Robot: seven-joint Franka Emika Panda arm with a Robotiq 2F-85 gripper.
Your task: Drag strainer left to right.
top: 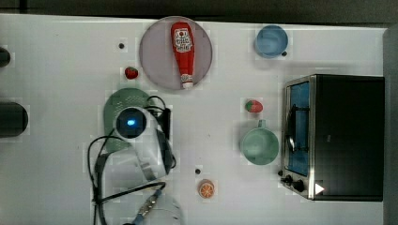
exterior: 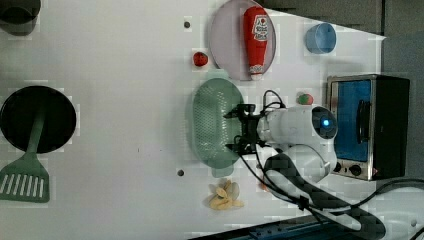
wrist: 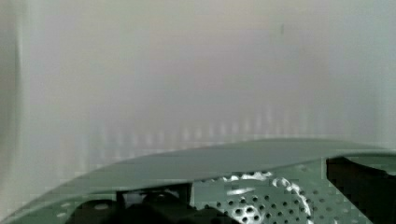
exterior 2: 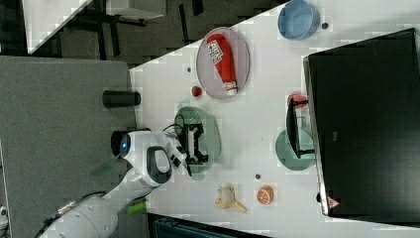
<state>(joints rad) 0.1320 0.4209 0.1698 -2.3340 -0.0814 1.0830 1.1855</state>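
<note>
Strainer (exterior: 212, 122) sits beside the plate (exterior: 225, 45) on the surface; the tool (exterior: 239, 131), spread wide, hangs inside its bowl. Best lower, press the wall, drag steadily.

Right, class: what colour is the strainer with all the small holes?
Pale mint green. The strainer shows best in the left view, under the open tool.

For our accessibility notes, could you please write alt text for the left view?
A white robot arm's open black gripper reaches into a pale mint-green perforated plastic strainer on a white table. Nearby lie a red ketchup bottle on a grey-lilac round plate and a black toaster oven.
</note>
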